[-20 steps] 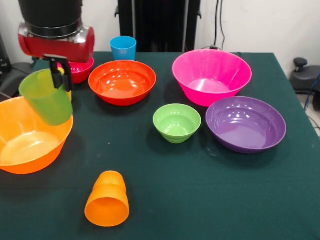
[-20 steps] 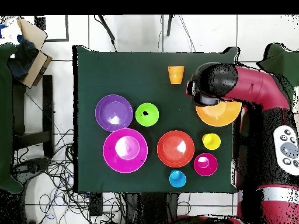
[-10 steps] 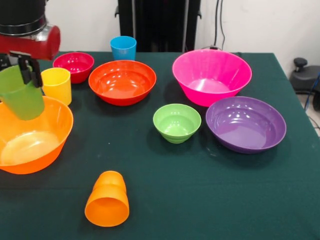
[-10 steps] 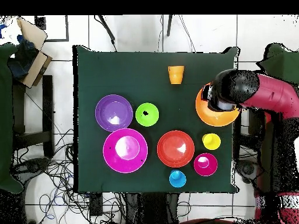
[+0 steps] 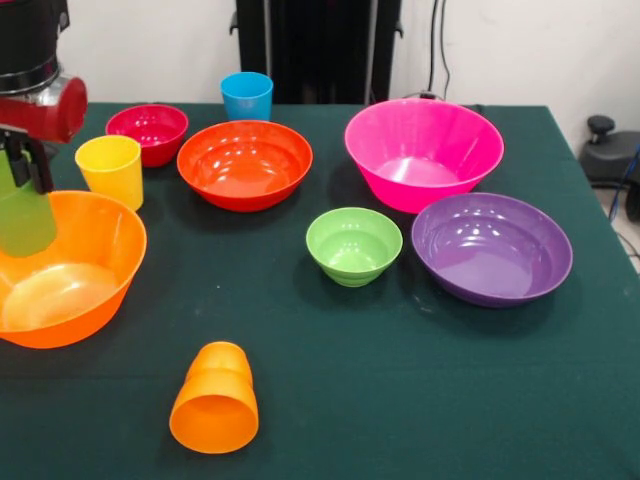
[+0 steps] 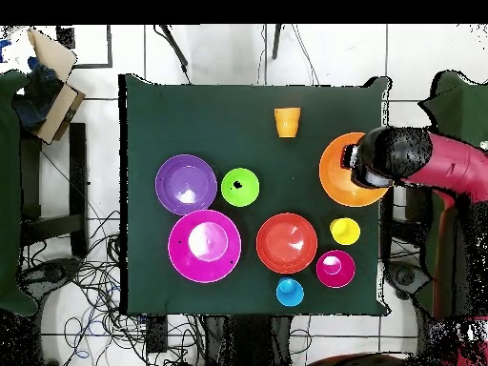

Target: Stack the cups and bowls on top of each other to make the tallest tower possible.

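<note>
Front view: the hand (image 5: 20,170) is gripping a translucent green plastic tumbler (image 5: 24,215) by its rim, one black finger (image 5: 38,165) lying down the outside of the wall, and is hanging it over the large glossy orange plastic bowl (image 5: 90,265) at the bench's left edge. The tumbler appears clear of the bowl's floor, though contact cannot be confirmed. The yellow plastic tumbler (image 5: 110,170) is standing just beyond the bowl; the small crimson bowl (image 5: 148,132), the wide red-orange bowl (image 5: 245,163) and the blue tumbler (image 5: 247,95) are sitting toward the far edge. The large pink bowl (image 5: 424,152), purple shallow bowl (image 5: 491,248) and small light green bowl (image 5: 354,244) are occupying the right half. An orange tumbler (image 5: 214,398) is lying on its side near the front edge.

Judgement: the tumblers are light, stiff and slick; a rim pinch suits them, and glossy walls may let one slide.

Overhead view: the arm (image 6: 434,162) is covering the orange bowl's (image 6: 338,172) edge at the bench's right side; the green tumbler is hidden beneath it.
</note>
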Robot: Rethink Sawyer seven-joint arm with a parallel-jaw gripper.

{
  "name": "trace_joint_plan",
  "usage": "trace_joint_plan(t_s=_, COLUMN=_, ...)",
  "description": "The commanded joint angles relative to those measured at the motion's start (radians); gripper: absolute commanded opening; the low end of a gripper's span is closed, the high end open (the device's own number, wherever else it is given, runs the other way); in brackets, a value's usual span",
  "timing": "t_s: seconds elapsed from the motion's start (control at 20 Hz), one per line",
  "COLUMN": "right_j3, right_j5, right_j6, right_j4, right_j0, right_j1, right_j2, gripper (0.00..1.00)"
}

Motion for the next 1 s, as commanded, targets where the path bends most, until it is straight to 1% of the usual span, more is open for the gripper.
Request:
trace_joint_plan(t_s=0.05, right_j3=0.102, right_j5=-0.092, right_j6=-0.256, right_j4=-0.077, right_j0=0.006, right_j1=0.071, right_j2=0.108, gripper=0.00)
trace_joint_plan(t_s=0.35, right_j3=0.134, right_j5=-0.138, right_j6=-0.224, right_j4=-0.066, right_j0=-0.005, right_j1=0.085, right_j2=0.128, gripper=0.00)
trace_joint_plan(t_s=0.6, right_j3=0.152, right_j5=-0.171, right_j6=-0.181, right_j4=-0.077, right_j0=0.008, right_j1=0.082, right_j2=0.119, gripper=0.00)
trace_joint_plan(t_s=0.75, right_j3=0.151, right_j5=-0.191, right_j6=-0.177, right_j4=-0.092, right_j0=0.011, right_j1=0.081, right_j2=0.115, gripper=0.00)
trace_joint_plan(t_s=0.8, right_j3=0.148, right_j5=-0.204, right_j6=-0.180, right_j4=-0.100, right_j0=0.008, right_j1=0.082, right_j2=0.117, gripper=1.00)
trace_joint_plan(t_s=0.95, right_j3=0.141, right_j5=-0.222, right_j6=-0.169, right_j4=-0.109, right_j0=0.011, right_j1=0.082, right_j2=0.111, gripper=1.00)
trace_joint_plan(t_s=1.0, right_j3=0.126, right_j5=-0.201, right_j6=-0.168, right_j4=-0.117, right_j0=0.023, right_j1=0.083, right_j2=0.099, gripper=1.00)
